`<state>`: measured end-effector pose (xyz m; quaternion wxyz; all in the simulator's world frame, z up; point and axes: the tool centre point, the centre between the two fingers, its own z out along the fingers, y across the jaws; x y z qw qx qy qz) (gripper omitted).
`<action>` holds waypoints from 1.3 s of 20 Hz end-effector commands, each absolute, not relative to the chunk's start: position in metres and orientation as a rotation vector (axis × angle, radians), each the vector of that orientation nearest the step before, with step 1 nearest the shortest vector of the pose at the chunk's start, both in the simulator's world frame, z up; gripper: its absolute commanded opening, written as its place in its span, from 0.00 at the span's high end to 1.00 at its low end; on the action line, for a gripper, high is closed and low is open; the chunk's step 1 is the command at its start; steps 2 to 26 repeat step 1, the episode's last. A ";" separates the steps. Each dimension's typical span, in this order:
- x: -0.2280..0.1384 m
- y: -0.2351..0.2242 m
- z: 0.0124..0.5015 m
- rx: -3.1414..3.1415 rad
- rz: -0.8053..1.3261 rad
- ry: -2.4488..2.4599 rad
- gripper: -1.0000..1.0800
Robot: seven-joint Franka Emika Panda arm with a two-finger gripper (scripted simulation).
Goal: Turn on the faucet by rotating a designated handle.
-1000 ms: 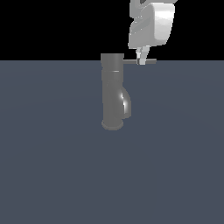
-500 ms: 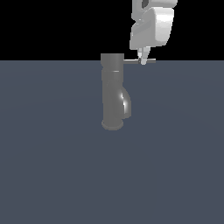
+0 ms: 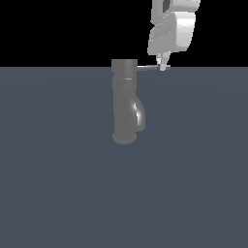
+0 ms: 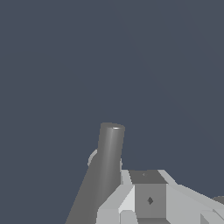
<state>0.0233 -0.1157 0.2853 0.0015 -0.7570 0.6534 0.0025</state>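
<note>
We count one faucet (image 3: pixel 125 104), upright on the grey floor (image 3: pixel 58 184), with one handle (image 3: pixel 147 67) jutting toward the exterior view's right. Our single gripper (image 3: pixel 162 67) meets the lever's tip; we cannot tell how its jaws stand.

We see dull grey metallic upright faucet (image 3: pixel 126 104) on round base, curved spout bulge toward exterior view's right (catching highlight); thin flat grey handle (image 3: pixel 147 68) juts horizontally from cap, same side.
</note>
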 end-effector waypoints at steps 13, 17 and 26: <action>0.025 -0.134 0.285 -2.351 0.000 2.084 1.00; 0.025 -0.134 0.285 -2.351 0.000 2.084 1.00; 0.025 -0.134 0.285 -2.351 0.000 2.084 1.00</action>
